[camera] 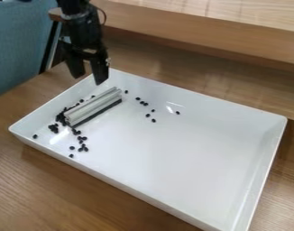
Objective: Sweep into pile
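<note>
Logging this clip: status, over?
Tool open, empty, near tray corner. Grey sweeper ungripped in tray, dark pellets beside it, others scattered. Raised wall might obstruct.

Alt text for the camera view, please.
White tray on a wooden table, small black pieces bunched beside a pale bar toward the tray's left, others scattered. Open black gripper hangs near the tray's upper-left corner, clear of the bar.

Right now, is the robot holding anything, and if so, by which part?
Nothing: its gripper hangs open near the white tray, and the gray bar lies in the tray.
</note>
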Motion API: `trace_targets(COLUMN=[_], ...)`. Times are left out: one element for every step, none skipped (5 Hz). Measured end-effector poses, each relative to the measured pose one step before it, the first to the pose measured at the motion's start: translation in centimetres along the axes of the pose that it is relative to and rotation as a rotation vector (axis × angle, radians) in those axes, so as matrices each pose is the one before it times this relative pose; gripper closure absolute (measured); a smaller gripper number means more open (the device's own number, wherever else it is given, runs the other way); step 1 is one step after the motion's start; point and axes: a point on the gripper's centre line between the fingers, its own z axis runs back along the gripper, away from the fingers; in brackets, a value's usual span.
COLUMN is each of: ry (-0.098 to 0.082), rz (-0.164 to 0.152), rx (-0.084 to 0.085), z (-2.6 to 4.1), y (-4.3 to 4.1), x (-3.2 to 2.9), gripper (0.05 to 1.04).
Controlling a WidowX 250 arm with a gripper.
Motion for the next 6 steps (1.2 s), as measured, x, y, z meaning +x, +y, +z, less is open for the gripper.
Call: trace_targets(ry=[0.0007, 0.053, 0.0363, 0.0187, 0.0211, -0.0284], rz=[-0.0348, -0.0228, -0.031, -0.0908, -0.0395, -0.0255], rx=[-0.0505, -0.0391, -0.027, 0.0149, 0.0021, -0.0028], z=[0.648, -1.023, -1.201, -0.723, 0.048, 0.506], y=[-2.751, -2.877, -2.75, -3.989, -1.674, -1.878], x=[0.224, -0.212, 0.047, 1.134, 0.141, 0.917], gripper=[0.091, 0.091, 0.091, 0.091, 0.091, 0.091])
